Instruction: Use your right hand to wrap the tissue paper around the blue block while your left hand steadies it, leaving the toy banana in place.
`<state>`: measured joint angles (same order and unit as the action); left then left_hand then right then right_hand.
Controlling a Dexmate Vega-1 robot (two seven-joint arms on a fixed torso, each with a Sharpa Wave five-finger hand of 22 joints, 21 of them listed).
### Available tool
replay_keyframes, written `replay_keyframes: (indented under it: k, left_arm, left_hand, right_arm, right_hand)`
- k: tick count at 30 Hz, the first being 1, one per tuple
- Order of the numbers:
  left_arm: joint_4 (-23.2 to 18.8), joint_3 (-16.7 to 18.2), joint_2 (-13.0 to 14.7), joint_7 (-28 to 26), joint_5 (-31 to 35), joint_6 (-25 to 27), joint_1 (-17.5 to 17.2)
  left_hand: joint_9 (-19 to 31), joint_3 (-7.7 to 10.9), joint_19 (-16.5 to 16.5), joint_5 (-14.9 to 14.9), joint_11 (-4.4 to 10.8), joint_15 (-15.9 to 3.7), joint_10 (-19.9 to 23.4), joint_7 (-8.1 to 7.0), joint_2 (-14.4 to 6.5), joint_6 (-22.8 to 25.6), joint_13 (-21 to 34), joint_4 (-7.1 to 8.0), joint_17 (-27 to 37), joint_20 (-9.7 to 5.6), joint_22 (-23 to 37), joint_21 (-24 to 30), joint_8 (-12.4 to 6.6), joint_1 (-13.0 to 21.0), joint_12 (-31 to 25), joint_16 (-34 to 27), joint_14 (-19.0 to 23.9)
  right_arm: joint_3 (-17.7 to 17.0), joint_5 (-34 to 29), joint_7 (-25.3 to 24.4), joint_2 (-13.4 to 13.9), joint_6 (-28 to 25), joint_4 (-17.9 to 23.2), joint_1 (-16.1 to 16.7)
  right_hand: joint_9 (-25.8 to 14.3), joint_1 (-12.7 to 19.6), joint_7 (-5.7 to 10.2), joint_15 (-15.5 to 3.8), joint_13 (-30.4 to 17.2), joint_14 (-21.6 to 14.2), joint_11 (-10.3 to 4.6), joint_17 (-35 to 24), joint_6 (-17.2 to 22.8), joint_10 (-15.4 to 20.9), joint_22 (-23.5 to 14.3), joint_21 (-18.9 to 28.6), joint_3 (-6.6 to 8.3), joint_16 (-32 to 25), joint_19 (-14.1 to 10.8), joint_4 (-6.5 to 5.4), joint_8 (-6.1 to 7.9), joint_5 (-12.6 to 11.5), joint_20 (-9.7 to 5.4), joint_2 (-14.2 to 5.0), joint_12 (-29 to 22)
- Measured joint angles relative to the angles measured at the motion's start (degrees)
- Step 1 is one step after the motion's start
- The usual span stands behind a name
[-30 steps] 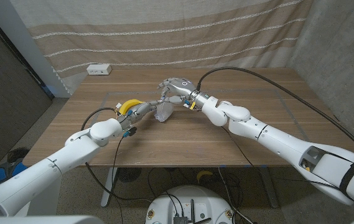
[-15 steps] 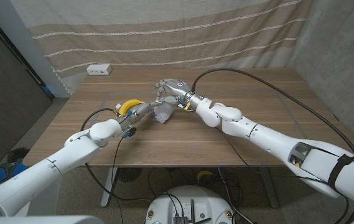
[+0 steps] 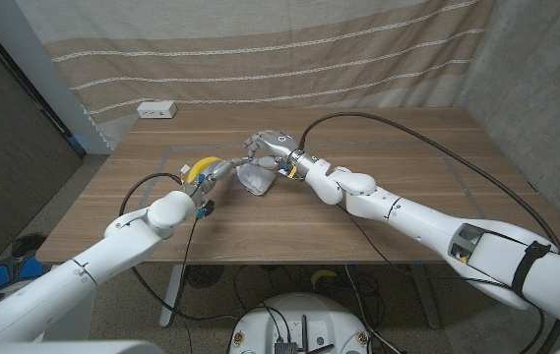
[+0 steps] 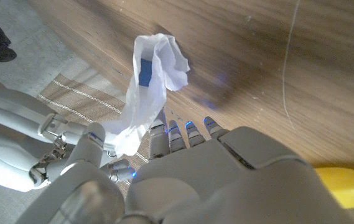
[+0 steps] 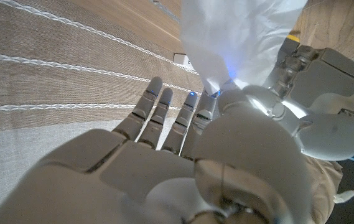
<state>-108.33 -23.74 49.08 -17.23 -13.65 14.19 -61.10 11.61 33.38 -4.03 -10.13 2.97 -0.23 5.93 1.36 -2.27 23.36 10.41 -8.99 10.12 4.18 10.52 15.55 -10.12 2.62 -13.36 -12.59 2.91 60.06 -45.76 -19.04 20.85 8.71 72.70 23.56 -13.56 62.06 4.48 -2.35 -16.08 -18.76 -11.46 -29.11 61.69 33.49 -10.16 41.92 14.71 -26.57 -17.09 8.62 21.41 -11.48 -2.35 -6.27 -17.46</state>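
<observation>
Right hand (image 3: 268, 146): over the middle of the table (image 3: 388, 177), fingers curled around the top of the tissue paper (image 3: 253, 177), holding it. Left hand (image 3: 222, 171): just beside the paper on its left, fingers at its upper edge; firm grip cannot be told. Blue block (image 4: 145, 70): inside the crumpled white tissue paper, partly showing through a fold; toy banana (image 3: 199, 168): on the table, behind the left hand.

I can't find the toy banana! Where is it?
In the head view the toy banana lies on the table's left side, just behind the left hand and left of the tissue paper.
</observation>
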Motion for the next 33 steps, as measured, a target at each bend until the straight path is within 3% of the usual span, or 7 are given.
replay_keyframes:
  k: [8, 10, 11, 15, 20, 28, 33]
  left_arm:
    - [-3.7, 0.9, -2.5, -10.5, 3.2, 8.1, -2.1]
    - [-3.7, 0.9, -2.5, -12.1, 3.8, 8.8, -2.1]
    - [-4.9, 1.3, -4.2, -13.1, 4.2, 8.9, -3.0]
    - [-4.6, 1.5, -5.4, -16.1, 5.8, 7.6, -3.6]
    - [-0.9, 1.8, -7.8, -20.2, 8.6, 1.4, -4.5]
    - [3.5, 2.3, -10.3, -22.8, 11.0, -8.4, -4.6]
    - [5.8, 2.7, -11.7, -22.9, 11.8, -13.1, -4.4]
  left_hand:
    - [-0.5, 0.22, 0.5, 0.0, 0.01, 0.20, -2.5, -3.39, 1.8, -11.8, 0.1, -0.69, 0.0, 0.32, -0.1, -0.7, 0.20, 1.8, 2.1, 1.4, -0.3]
    - [-0.7, 0.22, 0.5, 0.0, -0.25, 0.22, -4.4, -4.87, 2.1, -16.1, 0.1, -0.69, 0.1, 0.32, 0.0, -1.3, 0.53, 2.1, 2.5, 1.8, -1.3]
    - [-0.9, 0.22, 0.5, 0.0, -0.20, 0.12, -5.2, -5.46, 2.3, -17.7, 0.1, -0.69, 0.2, 0.32, 0.0, -1.5, 0.60, 1.9, 2.6, 1.8, -1.6]
    - [-1.0, -0.03, 0.3, 0.0, 0.00, 0.43, -6.6, -6.69, 2.6, -19.9, 0.1, -0.44, 0.2, 0.11, 0.0, -1.8, 0.60, 1.6, 2.8, 2.0, -1.9]
    - [-1.2, -0.26, 0.6, 0.0, 0.14, -0.09, -6.4, -6.94, 2.8, -19.4, 0.1, -0.21, 0.2, -0.21, 0.0, -1.8, -0.22, 1.4, 2.4, 1.7, -0.3]
    - [-1.2, -0.26, 0.9, 0.0, 0.00, -0.39, -5.5, -7.09, 2.8, -18.2, 0.1, -0.21, 0.2, -0.10, 0.0, -1.8, -0.70, 1.4, 2.3, 1.3, 0.4]
    - [-1.2, -0.25, 0.9, 0.0, 0.19, -0.08, -5.3, -7.01, 2.8, -17.7, 0.1, -0.21, 0.1, -0.10, 0.0, -1.8, -0.70, 1.4, 1.8, 1.3, 0.7]
  right_arm:
    - [1.7, -0.9, 0.2, -0.8, -2.1, -1.7, -1.3]
    - [2.0, -0.9, 0.2, -1.0, -2.1, -2.0, -1.6]
    - [2.3, -1.2, 0.3, -1.1, -3.0, -2.3, -1.8]
    - [2.8, -1.3, 0.4, -1.4, -3.4, -3.0, -2.3]
    - [3.7, -1.3, 1.2, -1.8, -4.0, -4.1, -3.3]
    - [4.6, -0.9, 3.7, -1.9, -4.4, -4.7, -4.7]
    - [4.8, -0.1, 5.8, -1.9, -4.6, -4.8, -5.5]
  right_hand:
    - [0.0, 0.0, 0.26, 0.00, -0.5, 0.0, 0.32, 0.2, -0.2, -1.0, 0.0, 0.0, 0.00, 0.3, 0.0, 0.00, 0.00, 0.0, 0.00, 0.00, 0.0]
    - [0.0, 0.0, 0.35, 0.00, -0.6, 0.0, 0.70, 0.2, -0.3, -1.4, 0.0, 0.0, 0.00, 0.3, 0.0, 0.00, 0.00, 0.0, 0.00, 0.00, 0.0]
    - [0.0, 0.0, 0.38, 0.00, -0.6, 0.0, 0.71, 0.2, -0.3, -1.4, 0.0, 0.0, 0.00, 0.5, 0.0, 0.00, 0.00, 0.0, 0.00, 0.00, 0.0]
    - [0.0, 0.0, 0.91, 0.00, -0.8, 0.0, 0.71, 0.4, -0.4, -1.8, 0.0, 0.0, 0.00, 0.7, 0.0, 0.00, -0.04, 0.2, 0.00, 0.00, 0.4]
    - [0.5, 0.0, 2.12, -0.02, -1.4, 1.5, 1.51, 0.3, -6.9, -5.1, 0.0, 0.0, -0.03, 1.3, 0.0, 0.01, -3.12, 1.1, 0.00, 0.02, 1.6]
    - [1.6, -4.1, 4.77, 0.00, -1.9, 3.3, 3.60, 0.3, -23.5, -10.4, 0.0, -1.2, -1.74, 2.6, 0.6, -0.65, -10.22, 1.1, 1.95, 4.11, 3.9]
    - [1.9, -6.8, 4.66, -0.03, -2.2, 4.1, 4.39, 0.0, -29.5, -12.5, 0.0, -1.6, -2.70, 2.9, 0.8, -1.11, -11.27, 0.8, 2.84, 4.82, 4.7]
